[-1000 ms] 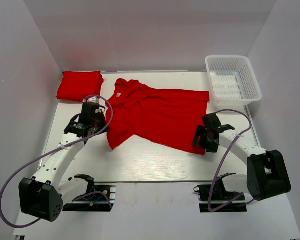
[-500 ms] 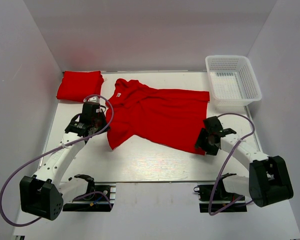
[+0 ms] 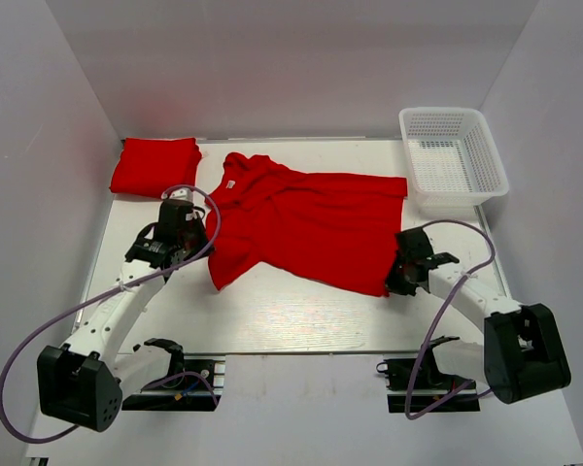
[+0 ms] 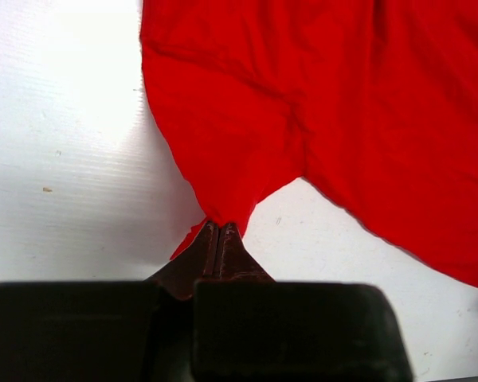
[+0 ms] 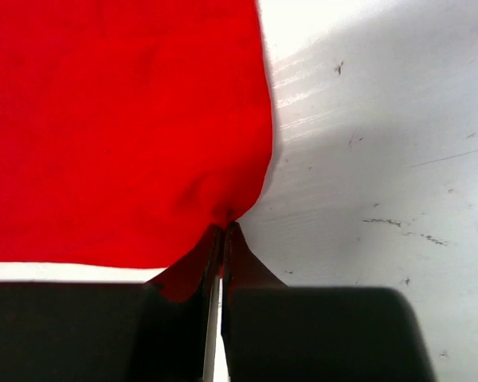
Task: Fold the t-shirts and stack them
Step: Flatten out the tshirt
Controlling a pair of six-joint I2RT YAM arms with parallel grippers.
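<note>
Spread shirt (image 3: 311, 228): plain bright red, white neck label (image 3: 229, 182). Folded shirt (image 3: 155, 165), far left corner: same red. Basket (image 3: 460, 195): white mesh. Bench (image 3: 272, 311): white.

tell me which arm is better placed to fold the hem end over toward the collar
Right. The right jaws are shut on the near hem corner of the spread t-shirt; the left jaws pinch its edge at the collar end.
</note>
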